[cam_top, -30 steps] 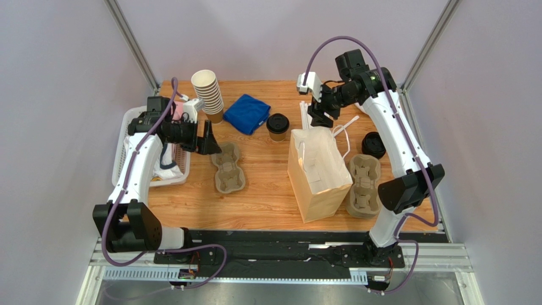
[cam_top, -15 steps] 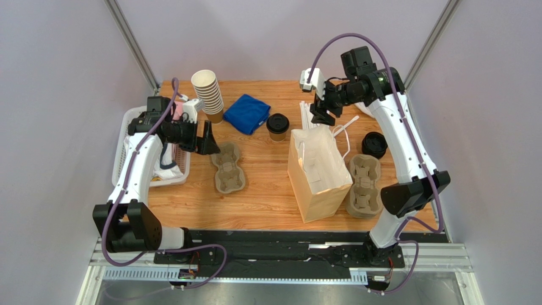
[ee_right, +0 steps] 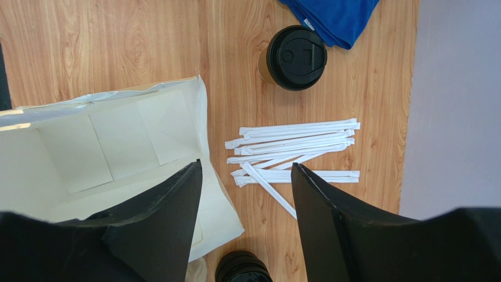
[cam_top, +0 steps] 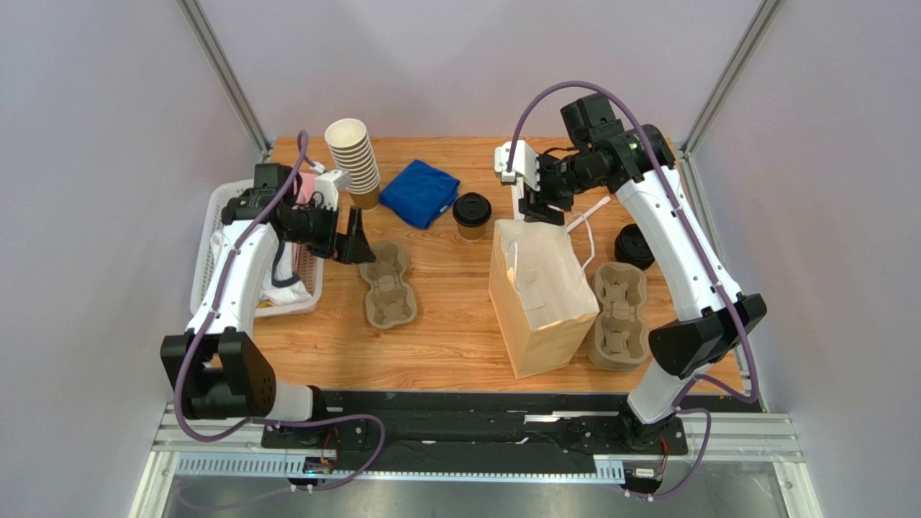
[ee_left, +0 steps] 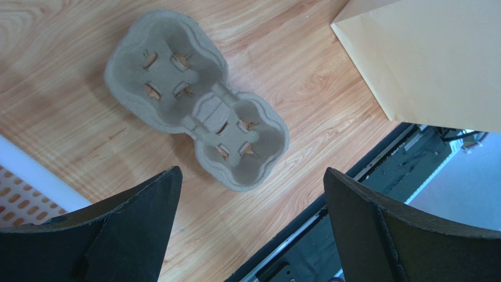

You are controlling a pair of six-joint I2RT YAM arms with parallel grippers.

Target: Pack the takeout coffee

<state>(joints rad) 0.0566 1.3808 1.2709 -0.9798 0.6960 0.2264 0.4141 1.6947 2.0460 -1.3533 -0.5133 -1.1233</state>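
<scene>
The right claw (ee_right: 245,166) hangs partly open and holds nothing, its two black fingers (ee_right: 164,223) spread above the table (ee_right: 117,47). Below the gap between them lies a bundle of wrapped straws (ee_right: 294,147). The coffee (ee_right: 296,57) stands upright ahead of the claw, beyond the straws and clear of them, with its black lid on. It is near the claw but touches neither finger. Past the coffee, a blue cloth (ee_right: 332,17) lies at the edge of the wrist view. Under one finger stands the bag (ee_right: 88,147), its mouth open and its inside white. Behind the claw, black lids (ee_right: 241,270) show only in part.

From above, this claw is over the bag's far rim, and the coffee sits just to its left on the table.

The left claw (ee_left: 250,173) is wide open and empty. It hovers over a pulp carrier (ee_left: 197,100) that lies flat on the wood. A white basket (ee_left: 23,194) edges in beside one finger. From above, a tilted stack of cups (cam_top: 355,160) stands beyond this claw, and the coffee is well apart to its right. A second carrier (cam_top: 619,315) lies just right of the bag.
</scene>
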